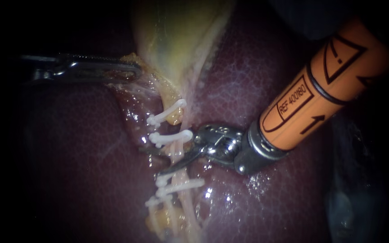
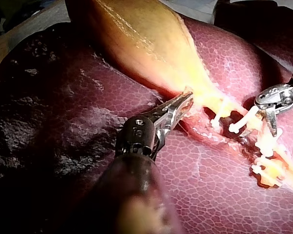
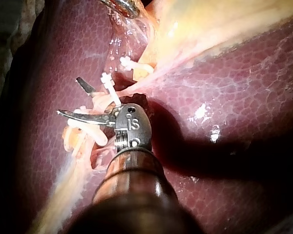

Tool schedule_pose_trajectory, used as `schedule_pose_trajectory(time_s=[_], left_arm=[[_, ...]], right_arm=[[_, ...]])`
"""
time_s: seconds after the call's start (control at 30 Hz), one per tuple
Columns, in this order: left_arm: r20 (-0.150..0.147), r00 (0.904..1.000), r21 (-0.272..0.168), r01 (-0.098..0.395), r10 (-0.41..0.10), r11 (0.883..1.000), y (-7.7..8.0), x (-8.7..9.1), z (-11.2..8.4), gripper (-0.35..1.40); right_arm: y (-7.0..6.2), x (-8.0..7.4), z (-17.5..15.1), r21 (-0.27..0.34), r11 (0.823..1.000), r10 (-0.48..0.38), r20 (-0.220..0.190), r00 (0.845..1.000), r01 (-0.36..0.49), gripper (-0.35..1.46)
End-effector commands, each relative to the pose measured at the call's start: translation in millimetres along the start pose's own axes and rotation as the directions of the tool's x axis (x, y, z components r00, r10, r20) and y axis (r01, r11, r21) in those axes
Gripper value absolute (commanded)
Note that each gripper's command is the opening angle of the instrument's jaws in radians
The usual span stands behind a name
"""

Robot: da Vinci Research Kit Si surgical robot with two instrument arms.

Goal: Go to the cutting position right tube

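The left instrument point(image 1: 131, 69), a slim grey metal shaft ending in two serrated jaws, has those jaws pressed together on the yellowish edge at the narrow end of the glossy yellow-green gallbladder point(image 1: 176, 36), pinching it from both sides. The right instrument point(image 3: 69, 96), a thick orange shaft with a silver wrist and two thin curved blades, has its blades spread apart with a clear gap between them. The pale cream tube point(image 3: 105, 100) runs across that gap close to the blades' hinge, and I cannot tell whether either blade touches it. Two white plastic clips point(image 1: 173, 137) cross the tube just beside the blade nearer the gallbladder, and two more sit just beyond the other blade, away from the gallbladder. Under both sets of jaws lies the dark red, finely mottled liver point(image 1: 271, 211), wet and shining near the right instrument's wrist.
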Motion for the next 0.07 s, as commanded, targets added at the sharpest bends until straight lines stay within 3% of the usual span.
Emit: schedule_pose_trajectory(time_s=[0.03,0.07], left_arm=[[0.0,1.0,-0.001,0.0,0.0,1.0,0.0,0.0,0.0,-0.35],[0.0,1.0,-0.001,0.0,0.0,1.0,0.0,0.0,0.0,-0.35]], right_arm=[[0.0,0.0,0.0,-0.001,1.0,0.0,0.0,1.0,0.0,1.05],[0.0,0.0,0.0,-0.004,1.0,0.0,-0.001,1.0,0.0,1.07]])
